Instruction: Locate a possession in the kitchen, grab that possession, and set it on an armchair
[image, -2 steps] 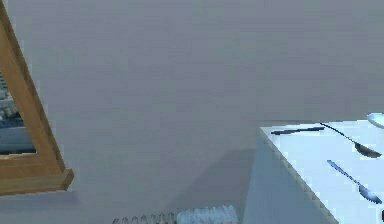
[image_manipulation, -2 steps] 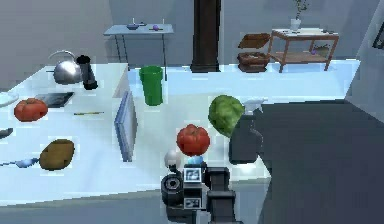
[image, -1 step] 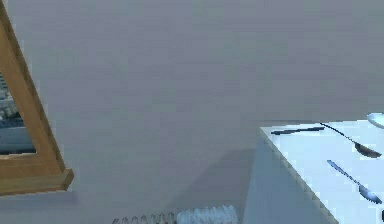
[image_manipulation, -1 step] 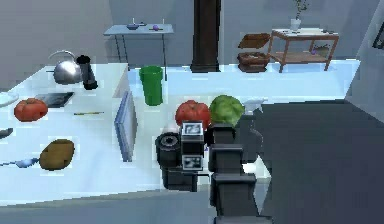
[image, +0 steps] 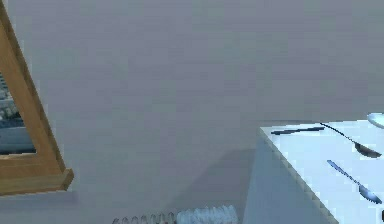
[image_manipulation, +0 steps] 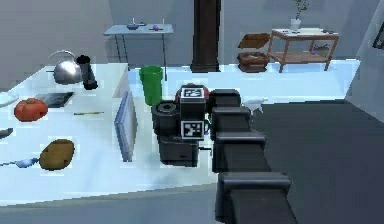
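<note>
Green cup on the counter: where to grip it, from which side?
Probably the green cup mid-wall, just under the rim: it stands upright with straight round sides. Come in level from the arm side view's right; the upright grey panel stands close at its lower left.

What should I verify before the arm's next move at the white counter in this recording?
1. Dark square arm reaches out toward the white countertop: ok.
2. Gripper holds something: cannot tell, since things stand behind it.
3. Green cylindrical cup stands upright on the countertop: ok.
4. Grey-blue flat panel, standing on edge, is clear of the gripper: cannot tell.
5. Red round tomato and brown oval potato lie well apart from the arm: ok.
</note>
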